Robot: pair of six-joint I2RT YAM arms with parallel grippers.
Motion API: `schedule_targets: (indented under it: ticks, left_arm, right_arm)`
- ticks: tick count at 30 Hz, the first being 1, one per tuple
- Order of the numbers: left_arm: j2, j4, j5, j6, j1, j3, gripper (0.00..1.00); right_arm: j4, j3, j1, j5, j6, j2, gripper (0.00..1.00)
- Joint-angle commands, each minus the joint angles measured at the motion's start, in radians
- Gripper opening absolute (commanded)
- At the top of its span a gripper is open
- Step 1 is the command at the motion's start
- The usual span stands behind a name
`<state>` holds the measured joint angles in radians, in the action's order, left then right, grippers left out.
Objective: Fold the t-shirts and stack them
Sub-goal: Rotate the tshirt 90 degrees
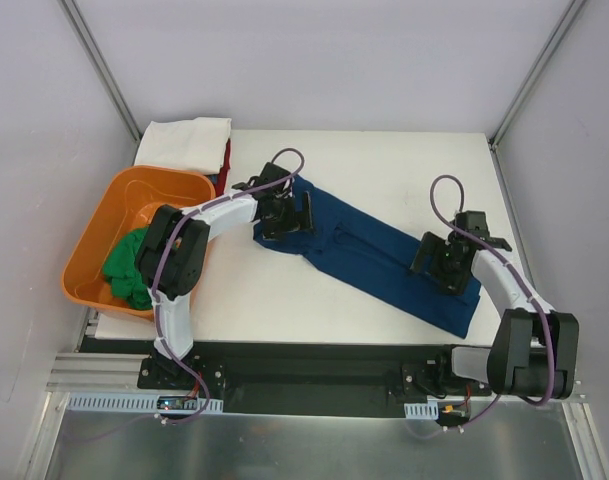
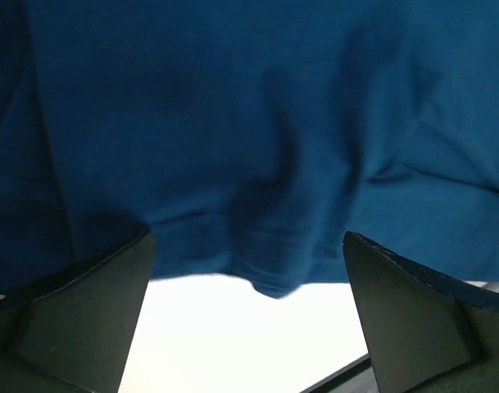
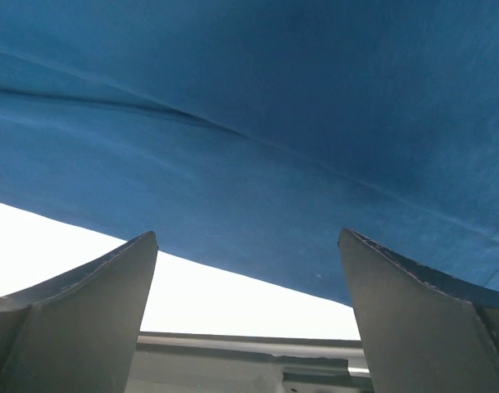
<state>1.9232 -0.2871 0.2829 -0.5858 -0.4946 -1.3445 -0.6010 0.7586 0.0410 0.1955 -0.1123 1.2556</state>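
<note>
Pale grey walls (image 1: pixel 334 60) close in a white worktop (image 1: pixel 384 160). Across its middle lies the navy shirt (image 1: pixel 369 255), folded into a long narrow band. Its long axis runs diagonally, from a far-left end beside the tub to a near-right end close to the worktop's front edge. The cloth is a soft matte knit, mostly flat, with a lengthwise crease down the band and small ripples at the left end.

The left pincer (image 1: pixel 284 215) sits over that far-left end with its dark wedge-shaped fingers spread wide. In its wrist view the rumpled blue hem fills the space ahead of the gap. The right pincer (image 1: pixel 446 262) sits over the near-right end, also spread. Its wrist view shows a straight seam crossing smooth cloth, with white worktop along the hem. Whether either pincer's tips touch the cloth I cannot tell.

Bare worktop stretches behind the band toward the far right, and a wedge of it lies in front between the two arms.

At the left edge, a glossy orange tub (image 1: pixel 89 245) holds a crumpled green shirt (image 1: pixel 129 265). At the far-left corner lies a folded white shirt (image 1: pixel 189 140), with a red shirt (image 1: pixel 225 160) showing along its right side.
</note>
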Motion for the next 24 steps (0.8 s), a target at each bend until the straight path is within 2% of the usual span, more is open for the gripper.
schedule_targets:
  ticks: [1, 5, 9, 10, 14, 16, 17, 21, 22, 24]
  left_arm:
    - [0.06, -0.024, -0.005, 0.006, 0.022, -0.039, 0.99]
    - [0.155, -0.061, 0.117, 0.024, 0.062, -0.137, 0.99]
    - [0.21, -0.096, 0.136, 0.062, 0.083, -0.229, 0.99]
    - [0.232, -0.156, 0.128, 0.075, 0.087, -0.264, 0.99]
    - [0.397, -0.276, 0.165, 0.106, 0.106, -0.537, 1.0]
    - [0.457, -0.293, 0.173, 0.124, 0.108, -0.637, 0.99]
    - [0.521, -0.328, 0.17, 0.121, 0.111, -0.753, 0.99]
    - [0.666, -0.336, 0.237, 0.109, 0.116, -1.031, 0.99]
    - [0.693, -0.334, 0.242, 0.103, 0.116, -1.141, 0.99]
    - [0.753, -0.304, 0.217, 0.071, 0.117, -1.228, 0.99]
  right_arm:
    - [0.014, -0.039, -0.039, 0.009, -0.015, 0.037, 0.97]
    - [0.041, -0.071, -0.136, 0.028, -0.044, 0.082, 0.97]
    - [0.069, -0.114, -0.265, 0.085, -0.099, 0.073, 0.97]
    - [0.066, -0.12, -0.289, 0.087, -0.113, 0.068, 0.97]
    - [0.061, -0.148, -0.462, 0.091, -0.199, 0.038, 0.97]
    - [0.078, -0.142, -0.59, 0.105, -0.236, 0.053, 0.97]
    - [0.09, -0.136, -0.637, 0.111, -0.253, 0.063, 0.97]
    - [0.197, -0.038, -0.905, 0.134, -0.285, 0.175, 0.97]
    - [0.216, 0.028, -0.946, 0.127, -0.28, 0.201, 0.97]
    - [0.242, 0.117, -1.034, 0.139, -0.241, 0.301, 0.97]
